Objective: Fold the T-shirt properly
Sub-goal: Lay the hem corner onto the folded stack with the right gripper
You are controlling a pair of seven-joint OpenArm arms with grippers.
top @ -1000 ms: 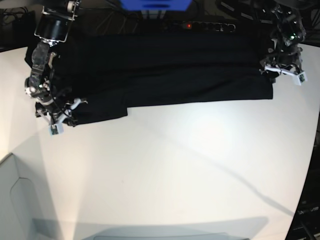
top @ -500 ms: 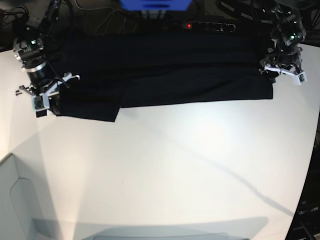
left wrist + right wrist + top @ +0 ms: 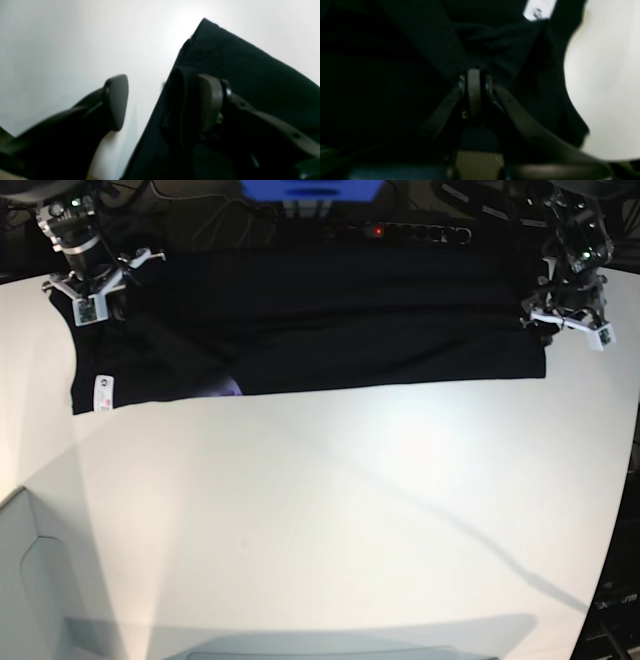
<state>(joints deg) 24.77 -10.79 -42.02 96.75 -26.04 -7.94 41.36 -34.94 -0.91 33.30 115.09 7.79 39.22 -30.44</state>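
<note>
The black T-shirt lies stretched along the far edge of the white table. A small white tag and a sliver of purple print show near its front left edge. My right gripper is at the far left corner, shut on a bunch of the T-shirt. In the right wrist view the right gripper pinches cloth, with the tag beyond it. My left gripper stands open at the shirt's right end. In its wrist view the left gripper straddles the folded edge of the T-shirt.
A black power strip with a red light and a blue object sit behind the shirt. A pale grey bin is at the front left corner. White table surface runs from the shirt to the near edge.
My right gripper moved from the front left up to the far left, carrying the shirt's edge with it. The left flap opened out, baring the tag and purple print. The left arm stayed put.
</note>
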